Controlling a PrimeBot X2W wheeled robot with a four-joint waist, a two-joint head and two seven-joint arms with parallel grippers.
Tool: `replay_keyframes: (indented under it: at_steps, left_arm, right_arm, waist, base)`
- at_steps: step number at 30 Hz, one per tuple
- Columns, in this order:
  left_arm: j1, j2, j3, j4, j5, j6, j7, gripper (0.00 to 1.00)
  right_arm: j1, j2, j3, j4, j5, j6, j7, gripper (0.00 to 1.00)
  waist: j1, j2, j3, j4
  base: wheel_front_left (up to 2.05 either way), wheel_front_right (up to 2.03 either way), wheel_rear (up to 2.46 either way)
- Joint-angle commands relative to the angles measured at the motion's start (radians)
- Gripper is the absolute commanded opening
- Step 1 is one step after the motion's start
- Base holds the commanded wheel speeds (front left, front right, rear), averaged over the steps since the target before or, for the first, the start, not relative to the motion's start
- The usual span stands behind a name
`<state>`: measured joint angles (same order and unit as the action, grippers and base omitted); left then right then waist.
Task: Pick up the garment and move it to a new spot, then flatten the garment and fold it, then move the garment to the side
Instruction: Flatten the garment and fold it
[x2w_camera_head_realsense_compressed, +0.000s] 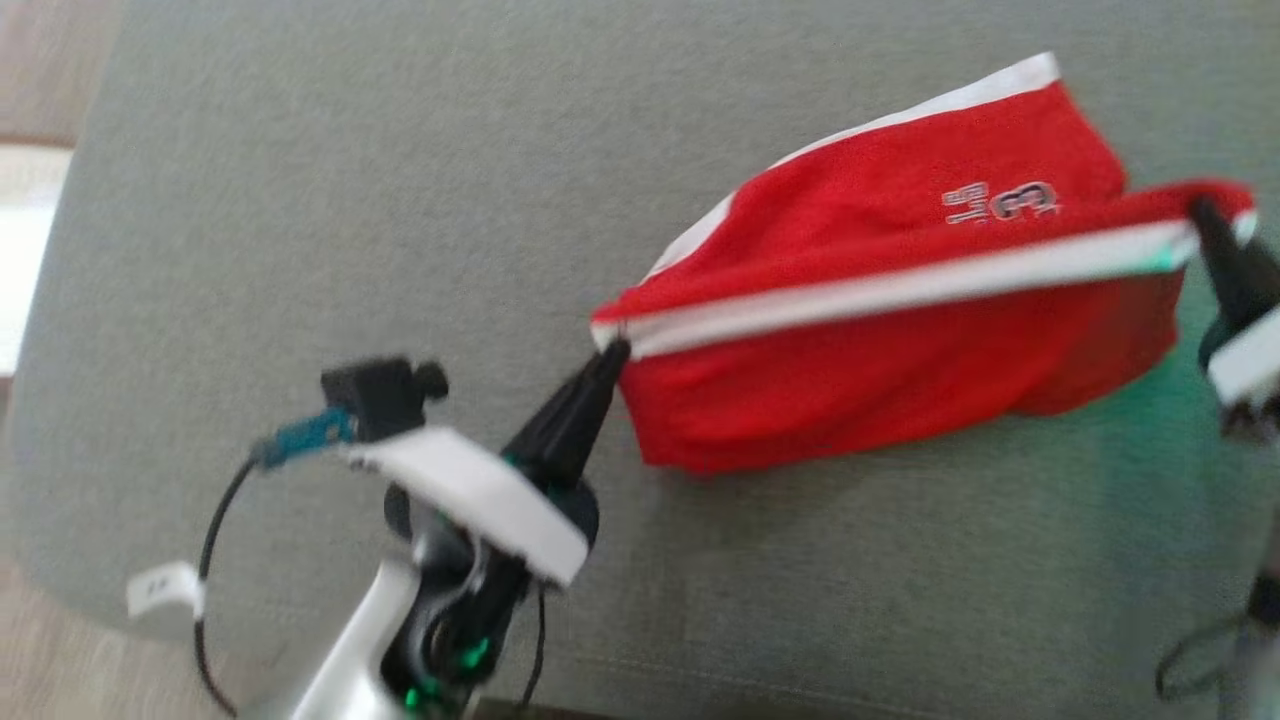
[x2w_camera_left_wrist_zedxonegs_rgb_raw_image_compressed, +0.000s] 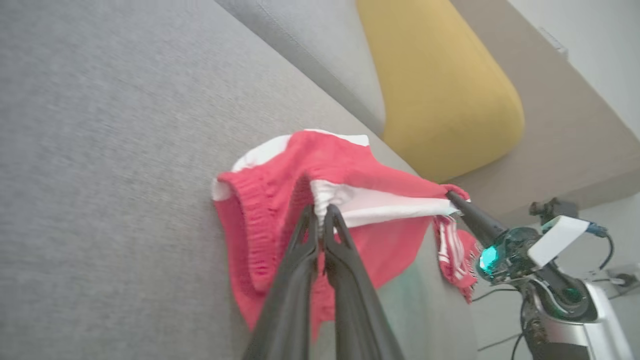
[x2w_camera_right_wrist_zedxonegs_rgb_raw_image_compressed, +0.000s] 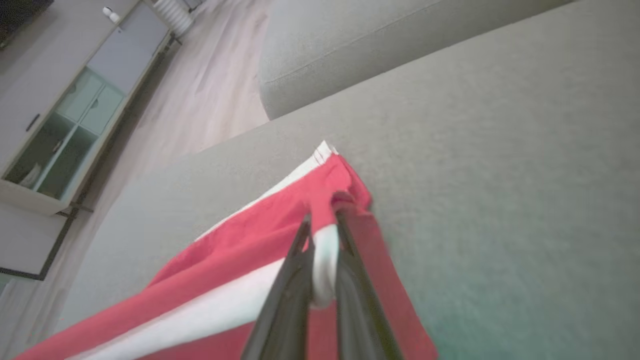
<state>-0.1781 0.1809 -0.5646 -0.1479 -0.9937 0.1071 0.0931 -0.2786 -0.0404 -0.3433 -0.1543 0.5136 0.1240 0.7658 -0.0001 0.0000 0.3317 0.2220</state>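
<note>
One garment (x2w_camera_head_realsense_compressed: 880, 330) was held stretched between two end effectors, its long axis running from the left end effector (x2w_camera_head_realsense_compressed: 612, 352) across to the right end effector (x2w_camera_head_realsense_compressed: 1200, 215), so that neither arm was judged nearer. Each end effector was clamped on one end of the white-striped edge. The remaining cloth sagged beneath both onto the one grey sofa seat (x2w_camera_head_realsense_compressed: 300, 250).

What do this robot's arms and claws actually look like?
The left claw and right claw each have two long, thin black fingers tapering to points. Behind the left one sit a white band, a black block with a blue plug and a looping black cable carrying a white tag. The forearm is silvery white, with green lights at the wrist.
</note>
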Motion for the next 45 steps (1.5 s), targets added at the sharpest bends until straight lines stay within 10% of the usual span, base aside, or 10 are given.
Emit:
replay_keyframes:
  at_steps: [1,20,21,22,23,25,35,45]
  left_arm:
    - [-0.071,-0.006,0.04,0.002,0.018,0.007,-0.002,0.0]
    - [-0.339,-0.126,-0.048,0.355,0.038,0.006,-0.072,0.0]
    - [-0.341,-0.126,-0.051,0.362,0.033,0.009,-0.074,0.09]
    - [-0.342,-0.127,-0.054,0.367,0.028,0.013,-0.076,0.24]
    - [-0.344,-0.128,-0.055,0.37,0.024,0.017,-0.08,0.33]
    - [-0.342,-0.128,-0.058,0.37,0.016,0.024,-0.091,1.0]
    - [-0.244,-0.035,-0.06,0.24,0.232,0.18,-0.305,1.0]
    - [-0.135,-0.067,-0.046,0.117,0.442,0.191,-0.354,1.0]
  right_arm:
    - [-0.072,-0.01,0.007,-0.007,-0.029,0.007,0.023,0.0]
    - [-0.5,-0.068,0.029,0.396,-0.274,0.007,0.026,0.0]
    - [-0.504,-0.069,0.036,0.407,-0.281,0.007,0.027,0.18]
    - [-0.506,-0.071,0.046,0.412,-0.284,0.007,0.023,1.0]
    - [-0.507,-0.071,0.05,0.416,-0.285,0.007,0.018,1.0]
    - [-0.506,-0.071,0.065,0.416,-0.275,0.007,0.014,1.0]
    - [-0.345,-0.3,0.281,0.259,-0.214,0.007,0.074,1.0]
    - [-0.308,-0.301,0.281,0.304,-0.203,0.007,0.121,1.0]
  waist:
    - [0.0001,0.0,0.054,0.058]
    - [0.0001,0.0,0.126,0.135]
    - [0.0001,0.0,0.127,0.134]
    - [0.0001,0.0,0.13,0.133]
    - [0.0001,0.0,0.132,0.131]
    - [0.0001,0.0,0.137,0.126]
    - [0.0001,0.0,0.145,0.078]
    - [0.0001,0.0,0.165,0.115]
  base:
    - [0.0,0.0,0.0]
    - [0.0,0.0,0.0]
    - [0.0,0.0,0.0]
    - [0.0,0.0,0.0]
    - [0.0,0.0,0.0]
    - [0.0,0.0,0.0]
    - [0.0,0.0,0.0]
    - [0.0,0.0,0.0]
